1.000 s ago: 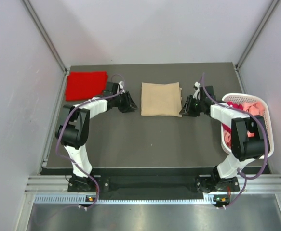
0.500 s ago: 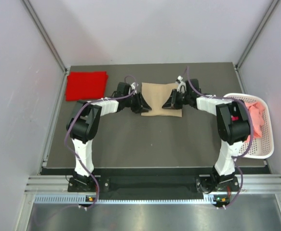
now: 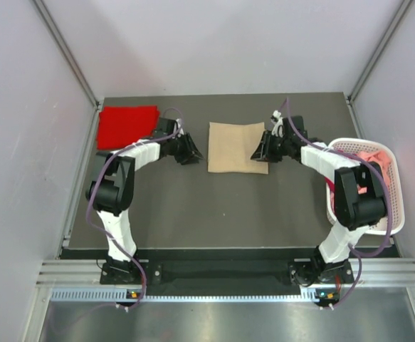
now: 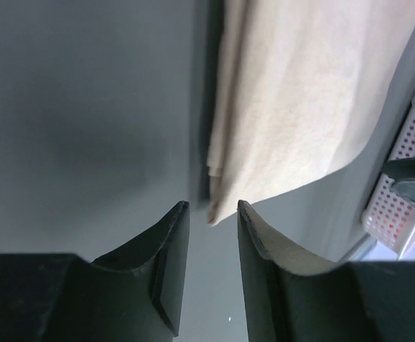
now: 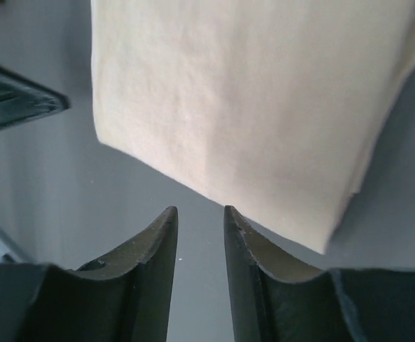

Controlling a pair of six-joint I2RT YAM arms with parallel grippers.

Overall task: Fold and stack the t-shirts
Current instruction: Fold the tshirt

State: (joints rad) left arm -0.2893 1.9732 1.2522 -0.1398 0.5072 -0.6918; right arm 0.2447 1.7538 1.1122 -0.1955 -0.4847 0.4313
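A folded tan t-shirt (image 3: 237,147) lies flat at the middle back of the table. A folded red t-shirt (image 3: 127,126) lies at the back left. My left gripper (image 3: 195,157) sits low just left of the tan shirt, apart from its edge. My right gripper (image 3: 258,154) is at the shirt's right edge. In the left wrist view the left gripper (image 4: 213,210) is open a little, nothing between its fingers, with the tan shirt (image 4: 300,100) ahead. The right gripper (image 5: 200,211) is likewise slightly open and empty, with the tan shirt (image 5: 250,100) just beyond its tips.
A white slotted basket (image 3: 394,214) stands at the right table edge with pink and red cloth (image 3: 369,158) in it, close behind the right arm. The basket wall (image 4: 406,171) shows in the left wrist view. Grey walls enclose the table.
Half a second ago both grippers reached in over the tan shirt's side edges. Both have now drawn back outward, and the shirt lies where it was.
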